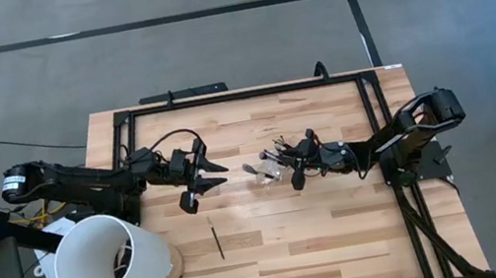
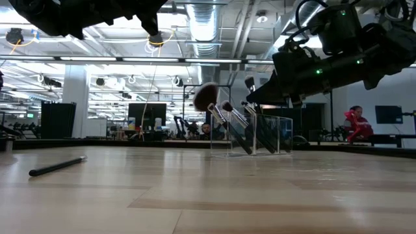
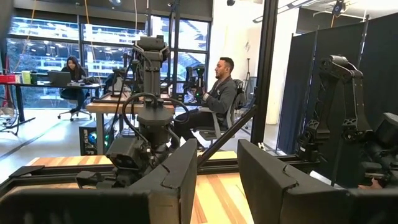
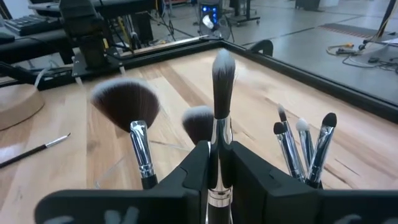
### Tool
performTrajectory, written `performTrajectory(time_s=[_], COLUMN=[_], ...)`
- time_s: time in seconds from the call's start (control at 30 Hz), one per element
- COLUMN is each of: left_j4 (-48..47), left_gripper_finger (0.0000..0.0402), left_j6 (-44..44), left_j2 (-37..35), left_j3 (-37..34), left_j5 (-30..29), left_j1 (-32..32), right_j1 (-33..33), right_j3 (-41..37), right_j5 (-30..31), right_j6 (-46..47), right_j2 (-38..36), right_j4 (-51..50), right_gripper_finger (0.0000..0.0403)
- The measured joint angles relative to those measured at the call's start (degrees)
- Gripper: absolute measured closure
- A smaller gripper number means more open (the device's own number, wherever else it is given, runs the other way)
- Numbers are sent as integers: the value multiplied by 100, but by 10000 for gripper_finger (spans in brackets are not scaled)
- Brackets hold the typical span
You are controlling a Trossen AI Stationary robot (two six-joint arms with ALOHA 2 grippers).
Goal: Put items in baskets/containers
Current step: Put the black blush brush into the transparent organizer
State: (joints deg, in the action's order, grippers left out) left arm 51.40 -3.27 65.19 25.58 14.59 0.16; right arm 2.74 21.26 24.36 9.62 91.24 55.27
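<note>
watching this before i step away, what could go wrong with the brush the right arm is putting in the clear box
The right pincer grips a silver-ferruled brush above the clear box, where several brushes already lean; lowering it could snag the big fan brush or jam among them.

The box looks light and carries tilted brushes, so a sideways nudge might tip it.

One pencil-like stick lies alone on the table and could be missed.

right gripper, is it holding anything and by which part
Yes: the right gripper grips an upright brush by its silver ferrule, fingers either side. The left gripper holds nothing.
</note>
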Motion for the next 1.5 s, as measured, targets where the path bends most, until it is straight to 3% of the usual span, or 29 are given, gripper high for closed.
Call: performTrajectory(time_s=[1.5], left_j4=[-4], left_gripper_finger=[289], left_j6=[0], left_j2=[2], left_j3=[0], left_j5=[0], left_j1=[-2], right_j1=[-63], right_j3=[0], right_j5=[-9], right_j6=[294], right_j2=[-4], right_j4=[-684], right_gripper_finger=[348])
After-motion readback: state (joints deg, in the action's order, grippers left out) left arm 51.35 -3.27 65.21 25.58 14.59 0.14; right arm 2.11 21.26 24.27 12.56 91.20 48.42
